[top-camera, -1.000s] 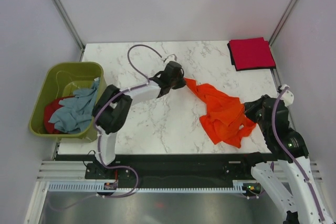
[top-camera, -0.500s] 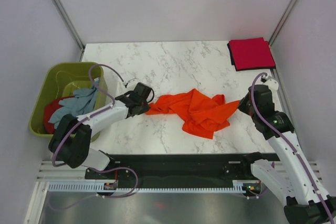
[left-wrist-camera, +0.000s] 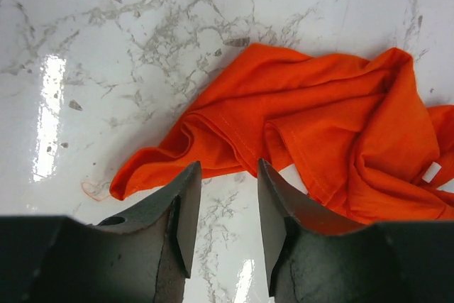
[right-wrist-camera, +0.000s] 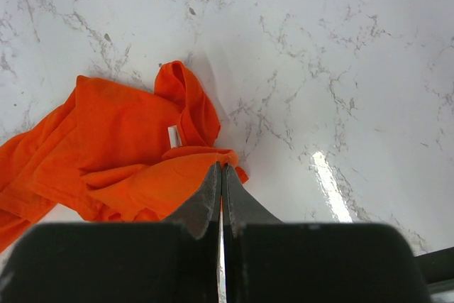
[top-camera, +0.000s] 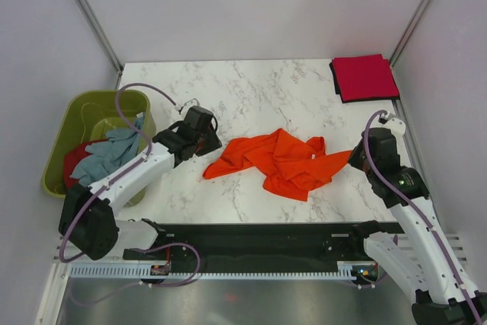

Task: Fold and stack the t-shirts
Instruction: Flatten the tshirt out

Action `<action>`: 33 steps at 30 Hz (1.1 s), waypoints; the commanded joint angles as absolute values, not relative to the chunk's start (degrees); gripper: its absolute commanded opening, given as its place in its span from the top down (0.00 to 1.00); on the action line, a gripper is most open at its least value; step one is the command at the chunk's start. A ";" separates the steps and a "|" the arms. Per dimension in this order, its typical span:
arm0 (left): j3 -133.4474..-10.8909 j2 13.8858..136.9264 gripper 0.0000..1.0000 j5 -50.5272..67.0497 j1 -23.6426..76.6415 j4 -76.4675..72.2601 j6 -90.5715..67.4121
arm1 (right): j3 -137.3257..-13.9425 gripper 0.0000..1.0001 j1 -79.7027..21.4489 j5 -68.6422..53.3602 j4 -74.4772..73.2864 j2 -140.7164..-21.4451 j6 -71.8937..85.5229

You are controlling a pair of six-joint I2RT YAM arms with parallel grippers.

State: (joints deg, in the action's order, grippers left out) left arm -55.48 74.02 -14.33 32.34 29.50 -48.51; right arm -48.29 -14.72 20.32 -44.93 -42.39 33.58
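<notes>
Left gripper (left-wrist-camera: 227,167): we see its jaws now apart, the orange t-shirt (left-wrist-camera: 333,133) released.
Right gripper (right-wrist-camera: 222,169): still pinching the shirt's corner.

White marble table (top-camera: 251,85), pale walls (top-camera: 251,5)

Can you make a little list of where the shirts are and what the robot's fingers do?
Working on: crumpled bright orange fabric t-shirt, mid white marble table
Done: folded crimson fabric t-shirt, far right corner
Waiting: grey-blue shirt and red shirt in olive-green plastic tub
Left fingers: open, empty
Right fingers: shut on orange t-shirt's edge
</notes>
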 commanded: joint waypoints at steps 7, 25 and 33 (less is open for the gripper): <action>-54.14 84.19 0.74 -6.86 31.99 23.56 -51.06 | -47.81 1.00 -14.68 16.17 -41.14 -39.90 33.93; -46.93 85.09 0.87 -11.07 31.99 24.51 -54.84 | -48.96 1.00 -14.76 12.31 -39.29 -40.52 34.72; -54.13 79.89 0.62 -9.76 34.26 25.76 -49.32 | -47.99 1.00 -14.68 11.87 -38.94 -39.99 35.24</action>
State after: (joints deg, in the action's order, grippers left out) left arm -49.67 82.96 -8.95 32.42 27.05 -52.84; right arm -48.12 -14.72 12.36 -40.97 -40.42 34.50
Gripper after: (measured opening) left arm 0.369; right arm 0.010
